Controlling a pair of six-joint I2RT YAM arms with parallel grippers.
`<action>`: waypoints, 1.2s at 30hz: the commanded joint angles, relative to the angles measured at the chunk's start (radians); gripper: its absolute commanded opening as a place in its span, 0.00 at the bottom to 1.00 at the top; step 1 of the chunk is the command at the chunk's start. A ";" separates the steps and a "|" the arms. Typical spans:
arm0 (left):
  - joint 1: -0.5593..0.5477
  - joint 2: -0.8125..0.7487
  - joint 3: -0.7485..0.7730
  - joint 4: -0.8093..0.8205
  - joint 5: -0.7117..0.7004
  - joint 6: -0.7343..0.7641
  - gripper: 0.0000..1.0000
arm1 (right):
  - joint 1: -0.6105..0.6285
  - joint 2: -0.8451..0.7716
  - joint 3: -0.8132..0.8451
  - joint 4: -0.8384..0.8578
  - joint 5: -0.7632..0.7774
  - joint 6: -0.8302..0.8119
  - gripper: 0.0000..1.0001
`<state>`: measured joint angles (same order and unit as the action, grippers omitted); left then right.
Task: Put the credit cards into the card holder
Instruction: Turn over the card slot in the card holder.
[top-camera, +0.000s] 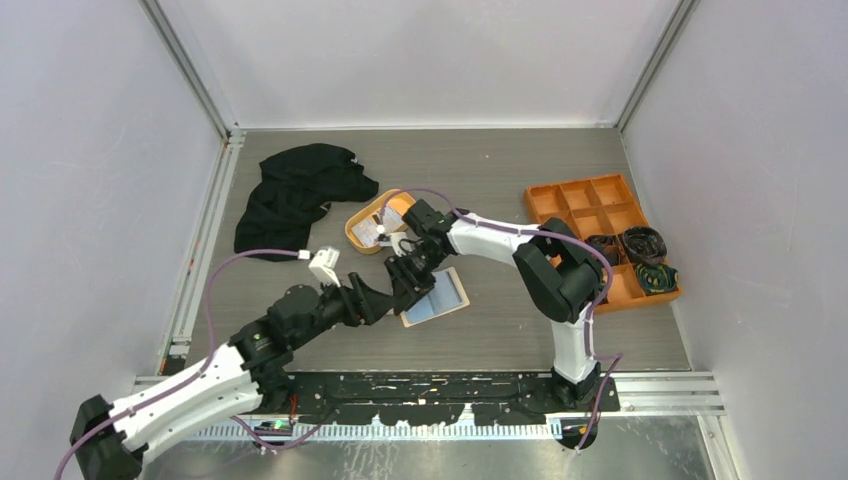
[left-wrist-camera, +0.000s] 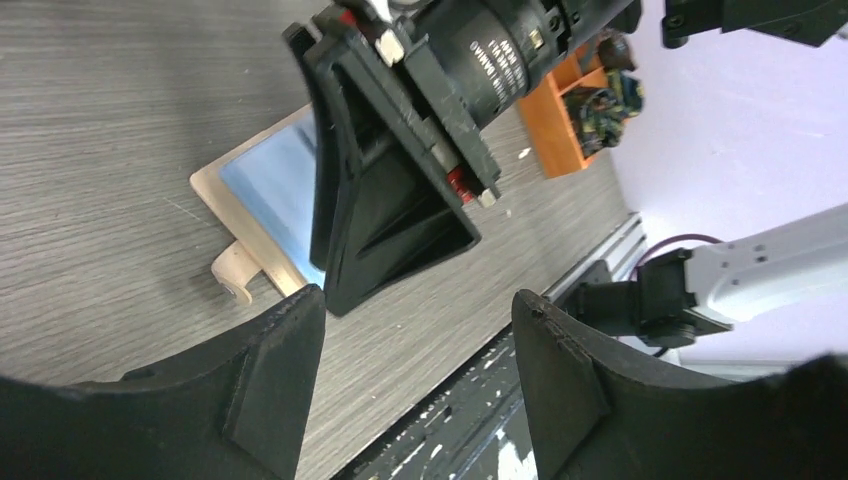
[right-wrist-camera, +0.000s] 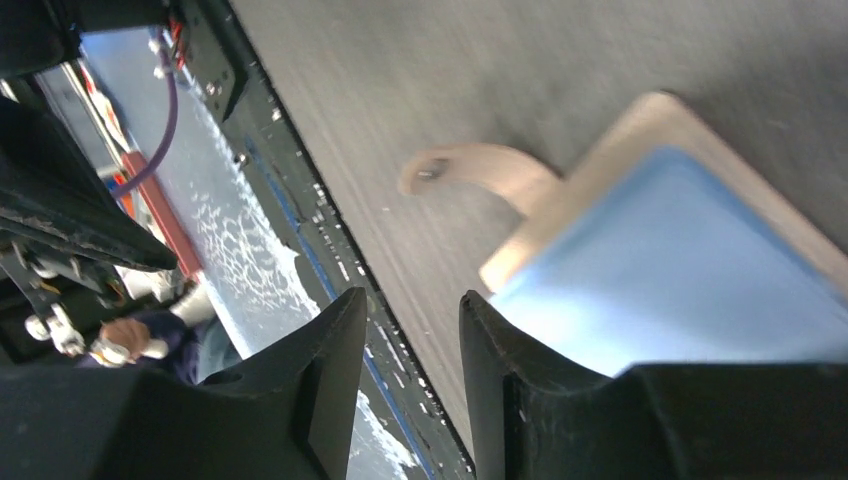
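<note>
Your card holder (top-camera: 438, 297) lies open and flat near the middle of the counter (top-camera: 500, 175), somewhat toward the near edge. Its pale blue inside faces up and its snap tab (left-wrist-camera: 236, 271) sticks out onto the bare wood. Your right tool (right-wrist-camera: 412, 375) hangs low at the holder's tab-side edge with its fingers partly open. Nothing shows between them, and you cannot tell from these views whether a fingertip touches the leather. Your left tool (left-wrist-camera: 415, 375) sits just beside it on the left, spread wide and gripping nothing, with the right tool's black finger straight ahead of its gap. The credit cards (top-camera: 368, 234) show as pale pieces in the orange oval tray (top-camera: 349, 228), just beyond both tools toward the far edge and apart from the holder.
</note>
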<state>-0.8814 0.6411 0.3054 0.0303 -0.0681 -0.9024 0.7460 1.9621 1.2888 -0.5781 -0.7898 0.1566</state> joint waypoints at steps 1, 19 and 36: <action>0.001 -0.158 -0.021 -0.107 -0.012 0.012 0.69 | 0.050 -0.093 0.122 -0.174 -0.011 -0.196 0.46; -0.061 0.486 0.099 0.316 -0.057 -0.038 0.63 | -0.314 -0.278 -0.142 -0.161 0.106 -0.352 0.45; -0.069 0.770 0.139 0.535 -0.082 -0.071 0.61 | -0.250 -0.122 -0.104 -0.101 0.158 -0.221 0.38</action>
<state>-0.9482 1.3911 0.4152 0.4583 -0.1184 -0.9565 0.4812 1.8198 1.1442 -0.7006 -0.6392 -0.0952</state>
